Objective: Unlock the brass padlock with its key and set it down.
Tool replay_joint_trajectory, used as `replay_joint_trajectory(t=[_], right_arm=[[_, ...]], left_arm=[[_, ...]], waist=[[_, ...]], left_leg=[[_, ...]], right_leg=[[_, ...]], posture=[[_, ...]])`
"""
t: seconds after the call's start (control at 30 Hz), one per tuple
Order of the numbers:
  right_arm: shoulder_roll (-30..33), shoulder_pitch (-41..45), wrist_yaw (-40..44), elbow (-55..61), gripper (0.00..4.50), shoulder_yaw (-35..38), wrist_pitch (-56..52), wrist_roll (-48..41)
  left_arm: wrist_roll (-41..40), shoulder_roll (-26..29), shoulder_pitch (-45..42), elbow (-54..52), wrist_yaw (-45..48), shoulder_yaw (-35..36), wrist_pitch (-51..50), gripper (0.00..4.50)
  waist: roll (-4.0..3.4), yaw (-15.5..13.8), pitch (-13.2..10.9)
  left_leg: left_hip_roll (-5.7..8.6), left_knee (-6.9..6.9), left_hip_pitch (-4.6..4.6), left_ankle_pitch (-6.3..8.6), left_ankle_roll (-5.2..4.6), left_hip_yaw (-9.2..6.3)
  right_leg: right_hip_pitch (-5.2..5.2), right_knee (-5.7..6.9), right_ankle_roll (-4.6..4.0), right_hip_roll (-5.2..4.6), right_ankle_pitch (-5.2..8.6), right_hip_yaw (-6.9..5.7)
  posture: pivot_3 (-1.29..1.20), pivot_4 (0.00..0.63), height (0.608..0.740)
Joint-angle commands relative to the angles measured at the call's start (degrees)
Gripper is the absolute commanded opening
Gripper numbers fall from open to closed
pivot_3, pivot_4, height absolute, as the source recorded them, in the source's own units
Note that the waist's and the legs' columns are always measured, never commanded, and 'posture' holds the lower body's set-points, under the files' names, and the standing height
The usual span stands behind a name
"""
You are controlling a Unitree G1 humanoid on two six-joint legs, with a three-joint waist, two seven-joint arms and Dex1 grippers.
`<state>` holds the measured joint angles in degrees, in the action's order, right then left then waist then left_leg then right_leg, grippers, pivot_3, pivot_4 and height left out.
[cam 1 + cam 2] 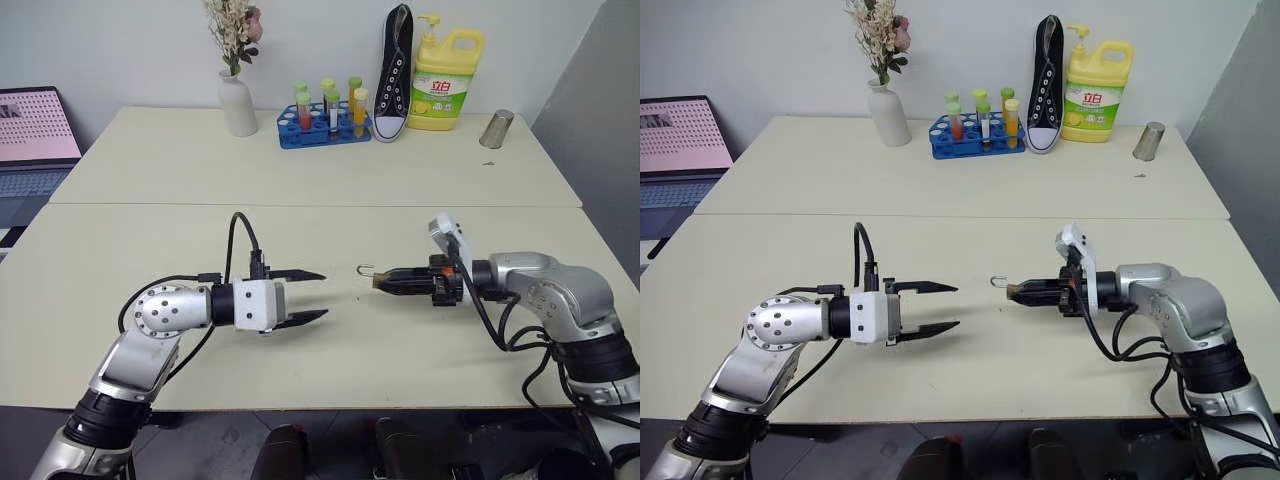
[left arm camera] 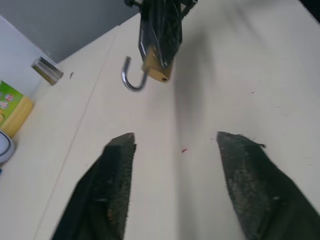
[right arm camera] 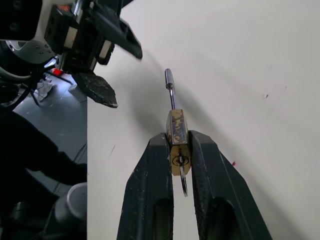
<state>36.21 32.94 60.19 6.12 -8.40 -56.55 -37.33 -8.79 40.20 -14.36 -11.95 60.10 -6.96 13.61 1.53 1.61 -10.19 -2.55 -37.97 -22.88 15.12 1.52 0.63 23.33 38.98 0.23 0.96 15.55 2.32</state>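
Observation:
My right gripper [image 1: 380,281] is shut on the brass padlock [image 2: 157,70] and holds it level above the cream table [image 1: 330,350]. The padlock's silvery shackle [image 1: 365,270] sticks out past the fingertips as an open hook with one end free. In the right wrist view the padlock [image 3: 176,131] sits clamped between the two fingers. A thin silvery piece, likely the key [image 3: 183,184], juts from its keyhole end. My left gripper [image 1: 322,294] is open, a short gap away from the shackle and facing it, with nothing between its fingers [image 2: 117,165].
Along the table's far edge stand a white vase of flowers [image 1: 238,100], a blue rack of tubes [image 1: 322,120], a black sneaker [image 1: 395,70], a yellow detergent bottle [image 1: 445,80] and a metal cup [image 1: 496,128]. A laptop [image 1: 35,140] sits off to the left.

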Motion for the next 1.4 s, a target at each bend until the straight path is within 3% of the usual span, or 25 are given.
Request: replay_joint_trajectory(t=[0.03, 0.1, 0.43, 0.47, 0.8, 1.03, 1.4], right_arm=[[0.0, 2.2, 0.6, -1.6, 0.14, -0.4, -4.1, -1.4], [-0.5, 3.1, 0.6, -3.0, 0.14, -1.9, -5.4, -0.7], [-4.6, 8.8, -2.6, -14.4, 0.14, -6.9, -6.0, 6.1], [-4.5, 8.9, -2.7, -14.8, 0.89, -7.1, -5.5, 6.9], [0.9, 6.4, -1.4, -11.5, 4.43, -4.9, -0.2, 10.6], [9.6, -3.7, 5.1, 3.6, 4.48, -2.0, 18.3, 13.2], [13.4, -15.4, 3.7, 10.8, 4.48, 2.7, 33.0, 18.0]], left_arm=[[0.5, -0.6, -1.0, 0.6, -1.1, 0.5, 3.0, 3.88], [0.7, -0.6, -0.9, 1.1, -1.2, 0.5, 3.8, 4.46], [0.4, -1.0, -1.1, 0.7, -0.3, -1.6, 4.4, 4.5], [0.1, -1.0, -1.2, 0.6, -0.3, -1.7, 3.9, 4.5], [-7.3, -0.7, -0.7, -2.8, 0.8, -0.8, -11.1, 4.5], [-6.9, 3.6, 2.3, -5.1, -0.3, 0.1, -23.2, 4.5], [-8.4, 5.7, 5.8, -3.8, 2.3, 2.1, -22.9, 4.5]], waist=[[0.0, 0.0, 0.0], [0.0, 0.0, 0.0], [0.0, 0.1, 0.0], [0.0, 0.1, 0.0], [-0.01, 0.1, 0.0], [-0.01, 0.1, 0.0], [0.0, 0.0, 0.0]], left_leg=[[0.0, 0.0, -0.01, 0.0, 0.0, 0.0], [-0.01, 0.0, -0.01, 0.0, 0.0, 0.0], [-0.01, 0.0, -0.03, 0.0, 0.0, 0.0], [0.0, 0.0, -0.04, 0.0, 0.0, 0.01], [-0.01, 0.0, -0.05, 0.0, 0.0, -0.03], [-0.04, 0.05, -0.04, 0.01, -0.01, -0.08], [-0.02, -0.01, 0.0, 0.0, 0.0, -0.02]], right_leg=[[0.01, 0.0, 0.0, 0.0, 0.0, 0.0], [0.01, 0.01, 0.0, 0.0, 0.0, 0.0], [0.04, 0.03, 0.0, 0.02, -0.01, -0.01], [0.05, 0.02, 0.0, 0.02, -0.01, -0.01], [0.06, 0.03, 0.02, 0.01, 0.0, -0.05], [0.07, 0.02, 0.25, 0.06, 0.15, -0.06], [0.05, 0.04, 0.27, 0.02, 0.16, -0.03]], posture=[[0.0, 0.15, 0.74], [0.0, 0.15, 0.74], [0.0, 0.15, 0.74], [0.0, 0.15, 0.74], [0.0, 0.15, 0.74], [0.0, 0.15, 0.74], [0.0, 0.15, 0.74]])
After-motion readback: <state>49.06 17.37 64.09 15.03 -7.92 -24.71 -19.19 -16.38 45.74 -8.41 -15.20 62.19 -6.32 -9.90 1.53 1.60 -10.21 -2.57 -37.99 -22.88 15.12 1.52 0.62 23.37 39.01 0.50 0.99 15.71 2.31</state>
